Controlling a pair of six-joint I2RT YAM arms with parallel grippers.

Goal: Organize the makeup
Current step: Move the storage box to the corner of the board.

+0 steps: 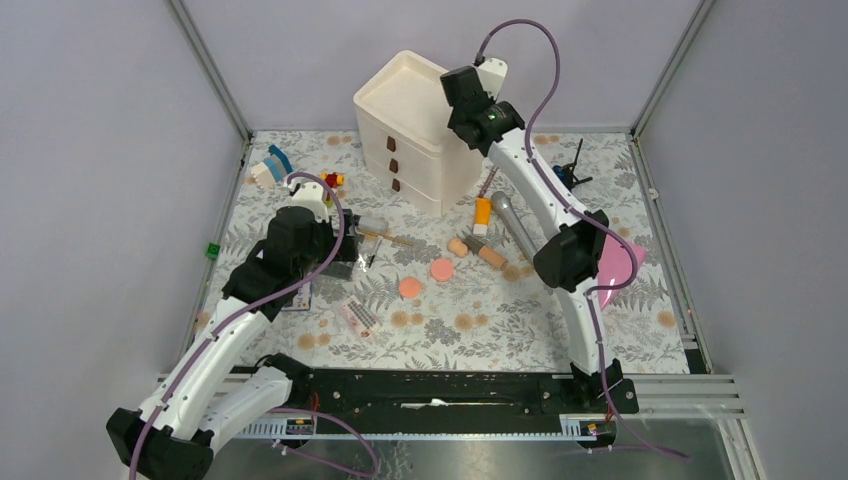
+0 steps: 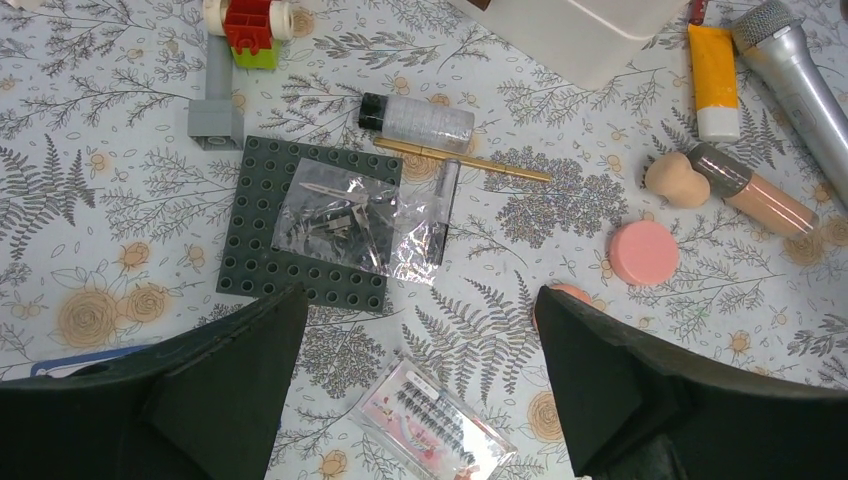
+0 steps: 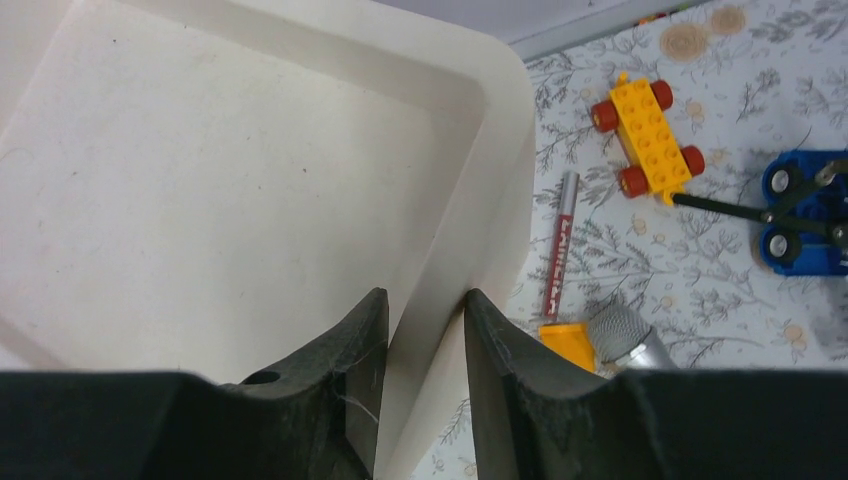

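Observation:
The makeup lies spread over the floral mat. An orange tube [image 1: 482,214], a silver-grey microphone [image 1: 513,225], a dark-capped beige tube [image 1: 487,253] and two salmon-pink discs [image 1: 442,269] lie mid-table. In the left wrist view I see the black-capped clear bottle [image 2: 418,121], a thin gold brush [image 2: 470,160], the orange tube [image 2: 714,80], a pink disc [image 2: 643,252] and a clear lash case [image 2: 435,425]. My left gripper [image 2: 420,330] is open and empty above the lash case. My right gripper [image 3: 425,310] is shut on the rim [image 3: 480,180] of the white drawer box [image 1: 415,130].
A grey baseplate [image 2: 260,250] carries a clear plastic bag [image 2: 365,220]. Brick toys [image 2: 250,25] lie at the back left. A yellow toy car [image 3: 645,135], a blue toy [image 3: 805,215] and a red pencil [image 3: 560,245] lie right of the box. A pink flat object [image 1: 615,262] sits behind the right arm.

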